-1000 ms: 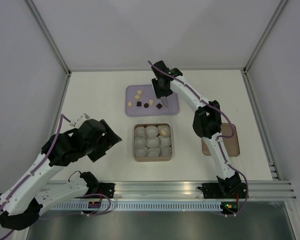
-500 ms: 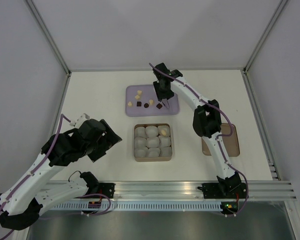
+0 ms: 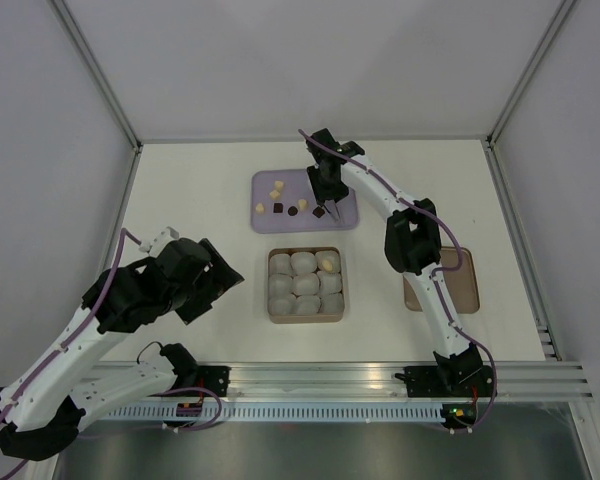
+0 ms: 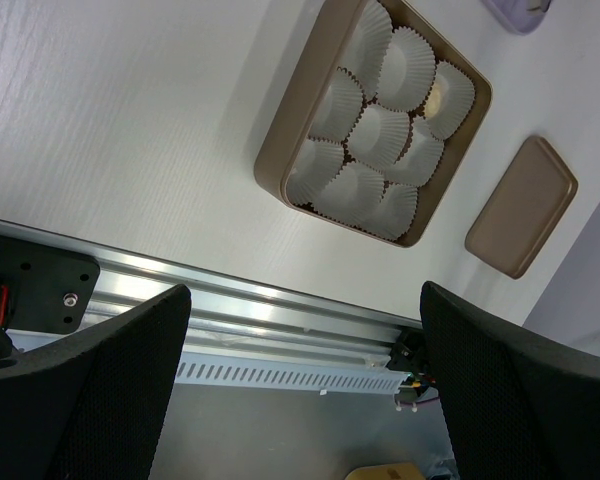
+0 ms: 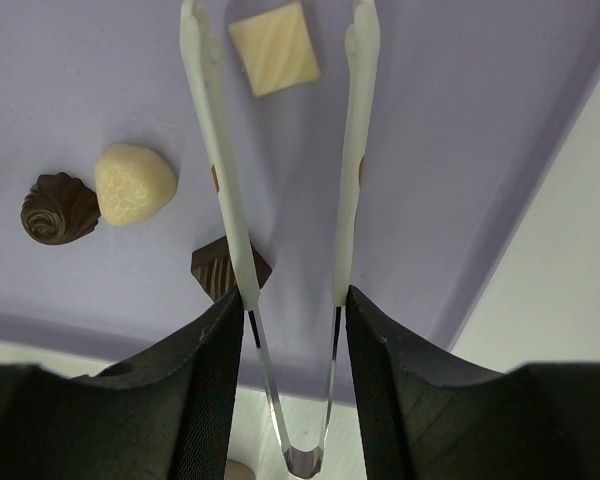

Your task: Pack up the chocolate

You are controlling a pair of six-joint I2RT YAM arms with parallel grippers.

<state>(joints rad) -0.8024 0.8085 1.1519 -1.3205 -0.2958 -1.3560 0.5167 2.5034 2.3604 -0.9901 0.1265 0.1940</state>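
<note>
Nearest, at about 8 o'clock from the box, the left gripper (image 3: 208, 282) hangs with its jaws spread as wide as they go and nothing in them, just where it was a second ago. The box (image 3: 307, 320) at the table's centre is unchanged too. It has nine paper cups (image 3: 280, 284), and only the one at its 1 o'clock corner holds a chocolate (image 3: 328, 262), a pale one; the other eight look bare. One brown lid (image 3: 458, 290) lies at 3 o'clock of the box, partly under the right arm. Farther off, at 12 o'clock, sits the single lilac tray (image 3: 342, 218), and here is the one change. The right gripper (image 5: 292, 325), half closed around one pair of tongs (image 5: 218, 170), has crept slightly toward 6 o'clock over the tray's right half. The tong tips stand apart with nothing pinched. A pale square (image 5: 274, 47) lies between them in the wrist view, though I cannot tell whether they have reached down to it. I judge this the approach to a second pick, so packing has barely begun. Loose on the tray, the wrist view shows five pieces, two pale and three dark; the overhead shows seven, four pale and three dark.
</note>
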